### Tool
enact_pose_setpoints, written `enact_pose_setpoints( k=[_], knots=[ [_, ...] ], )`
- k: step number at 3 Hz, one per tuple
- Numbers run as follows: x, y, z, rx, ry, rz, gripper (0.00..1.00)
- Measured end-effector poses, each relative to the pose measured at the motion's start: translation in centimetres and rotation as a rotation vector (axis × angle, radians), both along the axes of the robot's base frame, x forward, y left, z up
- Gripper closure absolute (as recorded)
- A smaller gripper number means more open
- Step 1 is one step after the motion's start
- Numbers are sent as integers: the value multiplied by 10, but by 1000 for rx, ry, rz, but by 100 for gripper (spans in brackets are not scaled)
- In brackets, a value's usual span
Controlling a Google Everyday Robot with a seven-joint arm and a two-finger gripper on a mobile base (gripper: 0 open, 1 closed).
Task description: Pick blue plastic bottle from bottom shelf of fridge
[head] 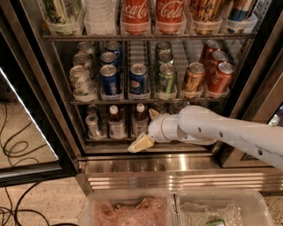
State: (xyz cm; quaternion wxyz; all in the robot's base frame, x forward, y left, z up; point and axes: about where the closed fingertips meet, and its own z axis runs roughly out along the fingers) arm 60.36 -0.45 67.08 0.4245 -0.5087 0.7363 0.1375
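**My tool at the bottom shelf, fingers apart**

My tool (142,130) is at the front of the fridge (56,115), right at the blue plastic bottle (139,118). Its two pale fingers are spread. One fingertip (138,145) points down and left, just below the bottle's base and across the thin front rail of the bottom shelf (106,140). The other fingertip (153,114) pokes up just right of the bottle's shoulder. I cannot tell whether either finger touches the bottle.

The bottle stands upright on the bottom shelf, with its white cap on top and dark drink inside. My white arm (221,130) reaches in from the bottle's right and hides whatever stands on that side of the rack.

Just left of the bottle is a second dark bottle (116,122) of the same look. Further left is a silver can.

On the rack above the bottle are rows of cans. Two blue Pepsi cans (109,79) stand at the front, almost overhead, with a green can (166,79) up to the right and orange cans (219,78) beyond it. Higher still, on the top rack, stand Coca-Cola cans (136,13).

Below the bottle runs the stainless steel base (146,167). Below that are two clear plastic bins (128,207).
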Motion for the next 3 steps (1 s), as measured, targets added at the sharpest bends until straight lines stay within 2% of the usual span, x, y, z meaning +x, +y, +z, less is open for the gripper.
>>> enact_pose_setpoints(
  k=[1, 3],
  knots=[
    [9, 8, -17, -26, 20, -8, 0],
    [17, 7, -14, -16, 9, -31, 0]
  ],
)
